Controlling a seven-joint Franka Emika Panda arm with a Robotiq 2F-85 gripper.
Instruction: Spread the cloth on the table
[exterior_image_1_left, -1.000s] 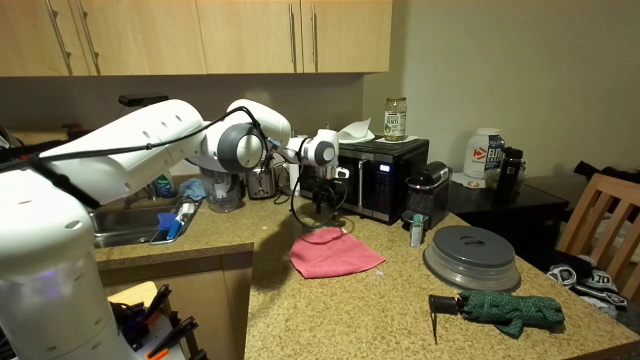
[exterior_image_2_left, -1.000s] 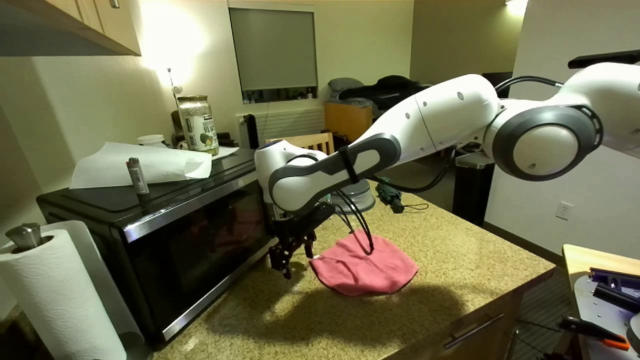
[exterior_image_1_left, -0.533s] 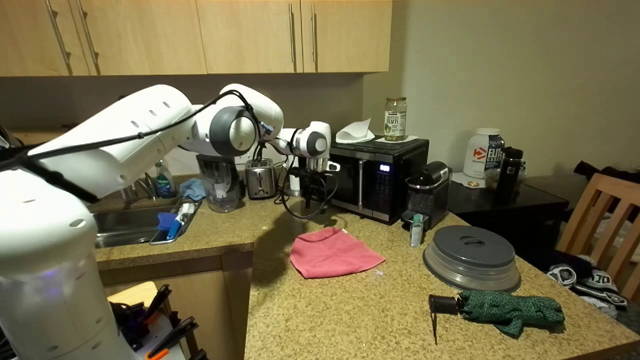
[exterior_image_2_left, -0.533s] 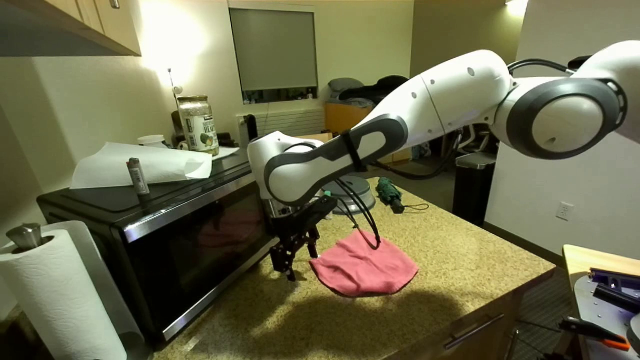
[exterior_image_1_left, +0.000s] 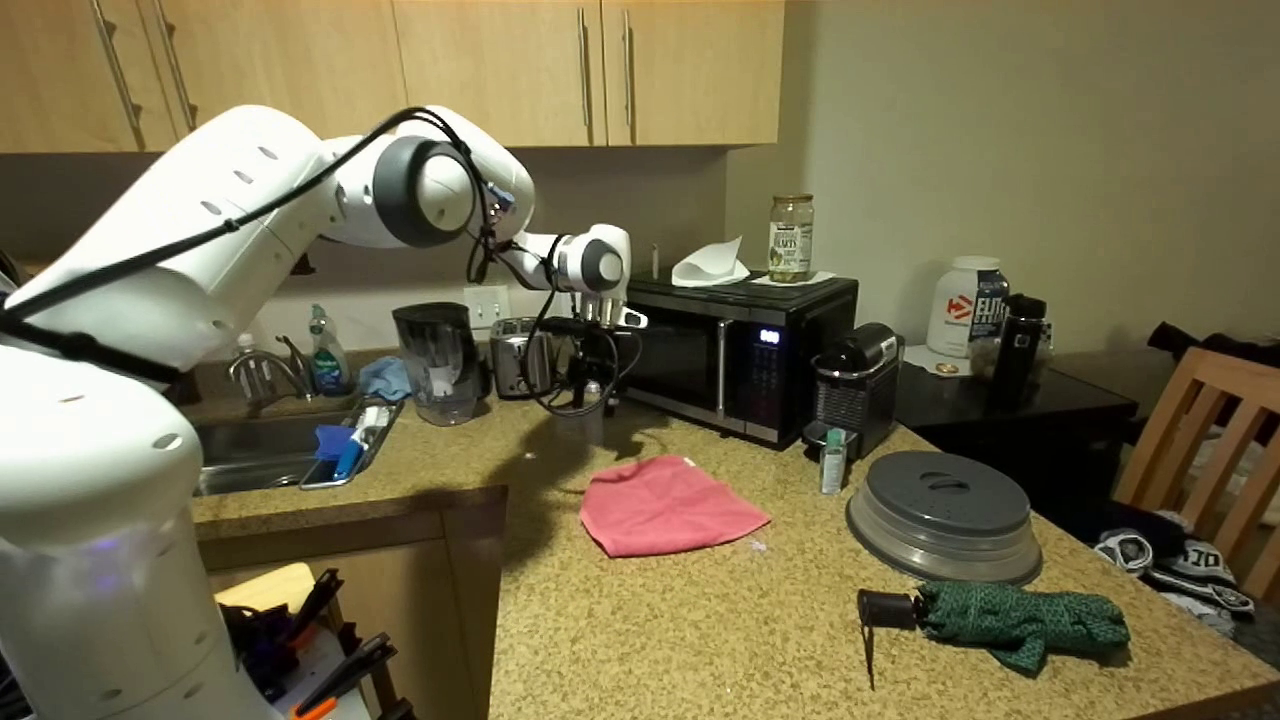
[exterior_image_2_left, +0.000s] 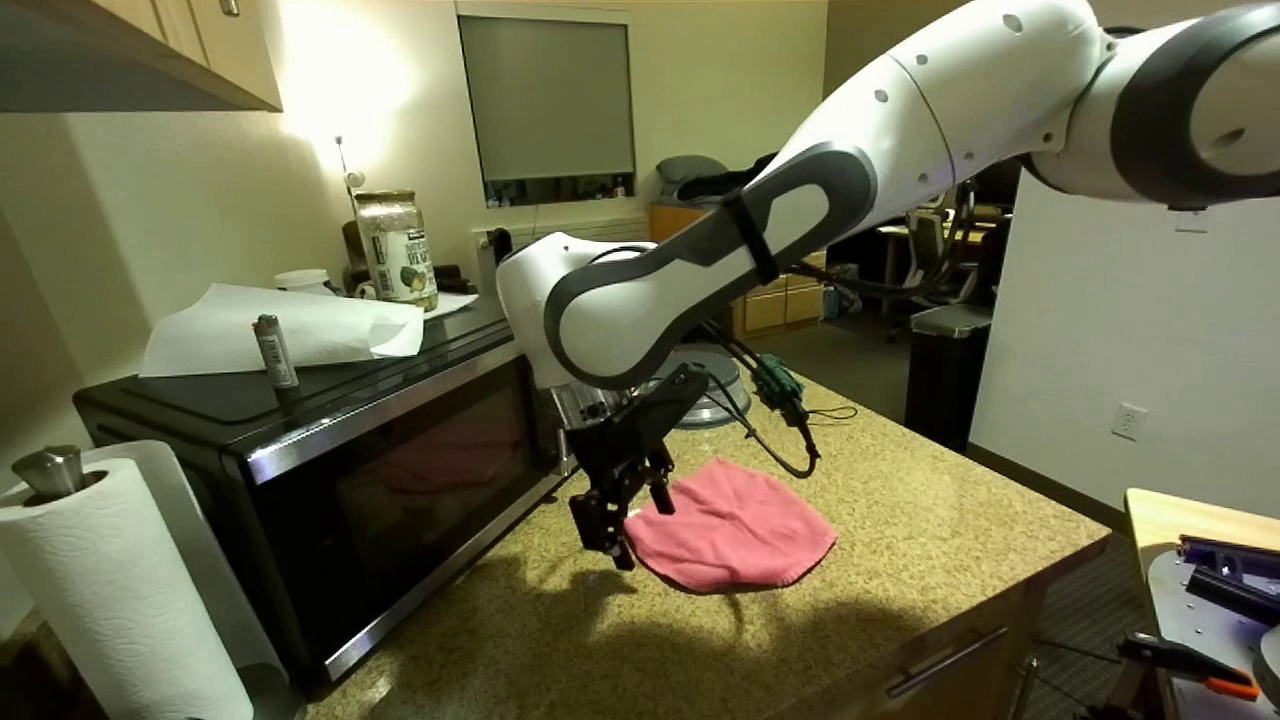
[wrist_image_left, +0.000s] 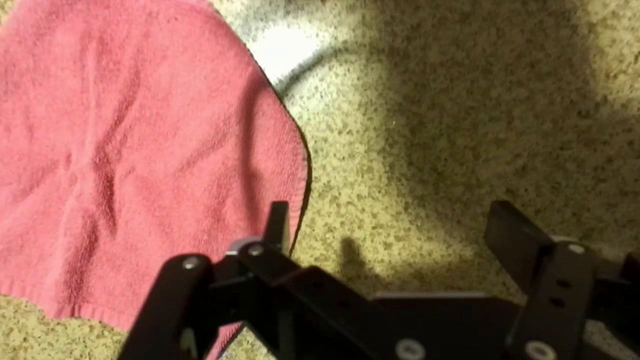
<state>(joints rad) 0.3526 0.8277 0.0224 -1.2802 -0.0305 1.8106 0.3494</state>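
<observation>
Green patterned fabric forms the folded, black-handled umbrella at the lower right of the frame in an exterior view, on the tan-beige speckled granite-look countertop. Just beyond it sits a round grey domed cover. Below the middle of the frame, the pink-red soft cloth lies on the countertop, shallowly creased. Past the cloth hangs the black two-fingered gripper, its jaws wide apart at the bottom of the wrist view. Farther back stands a black microwave, and light wooden cabinets fill the upper left.
</observation>
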